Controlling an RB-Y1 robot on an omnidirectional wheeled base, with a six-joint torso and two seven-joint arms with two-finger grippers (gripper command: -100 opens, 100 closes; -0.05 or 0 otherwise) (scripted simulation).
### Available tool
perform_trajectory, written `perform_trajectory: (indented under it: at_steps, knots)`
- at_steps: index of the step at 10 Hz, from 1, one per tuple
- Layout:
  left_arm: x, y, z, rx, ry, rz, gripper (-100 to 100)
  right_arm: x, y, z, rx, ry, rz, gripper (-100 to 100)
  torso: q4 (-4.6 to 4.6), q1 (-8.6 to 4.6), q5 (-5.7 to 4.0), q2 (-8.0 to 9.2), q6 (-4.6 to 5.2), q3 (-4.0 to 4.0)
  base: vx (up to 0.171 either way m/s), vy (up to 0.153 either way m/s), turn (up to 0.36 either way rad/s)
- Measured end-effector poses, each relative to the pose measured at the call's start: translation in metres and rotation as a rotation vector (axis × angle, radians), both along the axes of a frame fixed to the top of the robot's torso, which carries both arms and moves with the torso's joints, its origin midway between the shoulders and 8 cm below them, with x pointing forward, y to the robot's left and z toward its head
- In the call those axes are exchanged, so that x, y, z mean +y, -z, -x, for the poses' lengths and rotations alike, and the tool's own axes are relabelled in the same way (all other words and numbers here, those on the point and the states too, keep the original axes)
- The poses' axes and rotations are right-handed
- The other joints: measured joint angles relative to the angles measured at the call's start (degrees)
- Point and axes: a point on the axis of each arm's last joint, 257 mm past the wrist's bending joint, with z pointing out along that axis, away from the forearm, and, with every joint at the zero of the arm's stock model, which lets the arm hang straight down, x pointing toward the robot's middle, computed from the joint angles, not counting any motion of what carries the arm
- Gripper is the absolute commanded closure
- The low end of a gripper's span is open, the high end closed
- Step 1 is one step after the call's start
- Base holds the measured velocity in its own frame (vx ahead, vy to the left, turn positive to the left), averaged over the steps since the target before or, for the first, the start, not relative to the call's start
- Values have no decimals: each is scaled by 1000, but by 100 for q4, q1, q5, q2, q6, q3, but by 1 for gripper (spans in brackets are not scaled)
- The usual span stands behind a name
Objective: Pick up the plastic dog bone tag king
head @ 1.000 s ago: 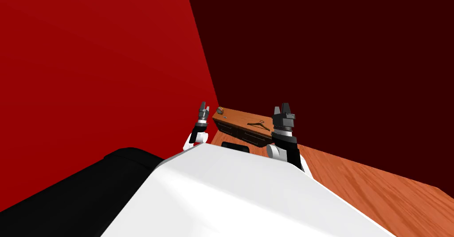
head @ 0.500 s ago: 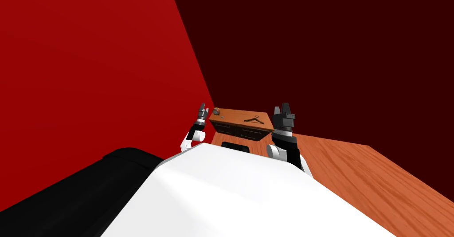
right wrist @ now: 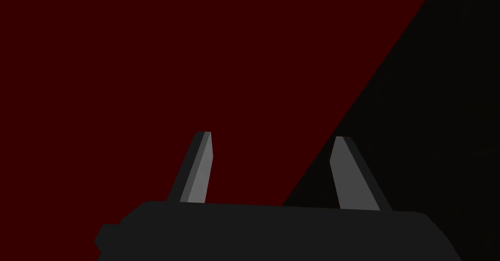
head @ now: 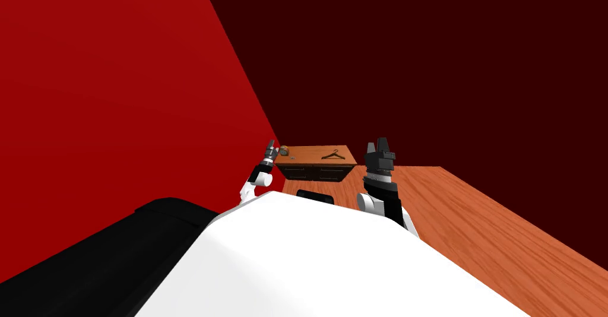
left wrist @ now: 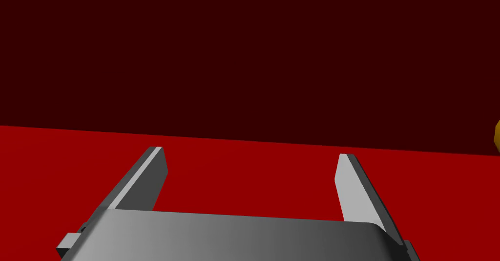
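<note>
A low cabinet (head: 318,164) sits in the middle of the head view, between the two grippers, in the corner where the walls meet. It is a flat-topped box of orange-brown wood with dark drawer fronts along its near face. On its top lies a thin, dark hanger (head: 334,154) towards the right end, and a small round brown lump (head: 284,150) at the left end. The tag (head: 291,158) is hard to make out. A tiny pale speck just beside the lump, near the top's front edge, seems to be it, but its shape is too small to read.

The floor (head: 487,224) is orange board with a streaked grain. It runs open from the cabinet down to the lower right. A bright red wall (head: 119,94) takes the left side and a dark maroon wall (head: 445,64) the right. A smooth black mass (head: 89,260) fills the lower left corner, cut off by the frame.

The left gripper (head: 272,146) stands up at the cabinet's left end, and its wrist view shows the gripper (left wrist: 251,156) with its blades spread and nothing between them. An orange-brown bit (left wrist: 497,136) is cut off by the frame edge there. The right gripper (head: 379,145) rises by the cabinet's right end. In its own view the gripper (right wrist: 273,140) has its blades apart and empty.
</note>
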Motion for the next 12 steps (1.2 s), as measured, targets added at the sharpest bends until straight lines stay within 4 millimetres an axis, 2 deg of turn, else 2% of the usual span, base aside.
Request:
perform_trajectory:
  at_steps: [2, 5, 8, 9, 12]
  knots:
    - [13, 18, -3, 63, -6, 29, -100, 0, 0, 0, 0, 0, 0, 0, -2, -6, -1, -6, 0, -4, -49, 57, -433]
    - [36, 58, -8, 182, -25, 88, -100, 0, 0, 0, 0, 0, 0, 0, -2, 5, 1, -7, -1, -4, -41, 62, -300]
    - [51, 86, -6, 273, -43, 138, -100, 0, 0, 0, 0, 0, 0, 0, -4, -5, 0, -19, -8, -10, -26, 41, -323]
    - [65, 107, -3, 320, -55, 159, -100, 0, 0, 0, 0, 0, 0, 0, -4, -3, 0, -19, -1, -11, -24, 47, -177]
    - [84, 131, 5, 400, -82, 216, -100, 0, 0, 0, 0, 0, 0, 0, -5, -2, 0, -22, -10, -12, -19, 46, -312]
